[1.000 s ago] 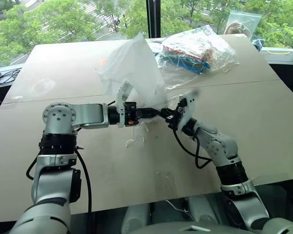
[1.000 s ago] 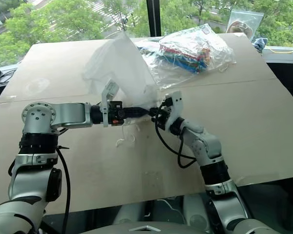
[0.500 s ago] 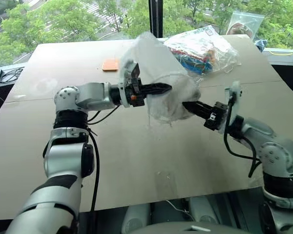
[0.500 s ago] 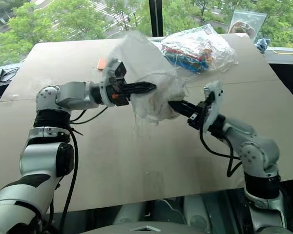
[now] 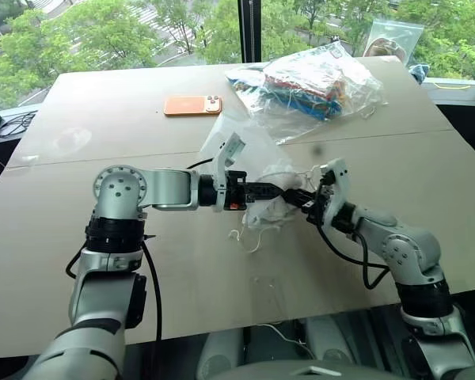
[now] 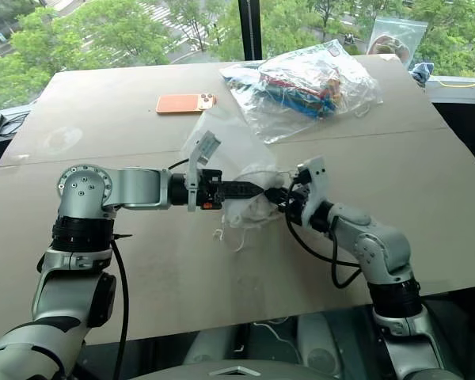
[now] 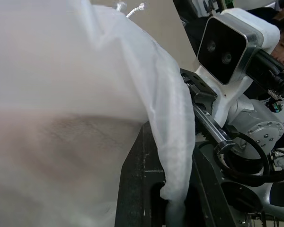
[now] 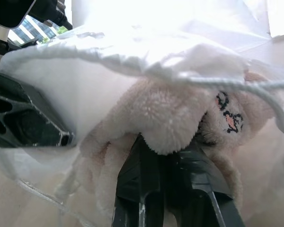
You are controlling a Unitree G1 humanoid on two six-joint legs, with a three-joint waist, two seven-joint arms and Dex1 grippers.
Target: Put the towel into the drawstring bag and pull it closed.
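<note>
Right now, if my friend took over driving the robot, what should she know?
Left gripper: shut on the drawstring bag fabric.
Right gripper: shut on the towel, which is at the bag's mouth.
Bag and towel are held between the arms, low over the table.
Done: towel brought into the mouth.
Left: push it fully in, let go, pull the cords closed.

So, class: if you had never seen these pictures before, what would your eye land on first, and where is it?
First, the two arms meeting over the middle of the table, the left gripper shut on the white drawstring bag and the right gripper on the fluffy towel at its mouth. Next, the clear plastic bag of colourful contents and the orange phone at the far side.
</note>
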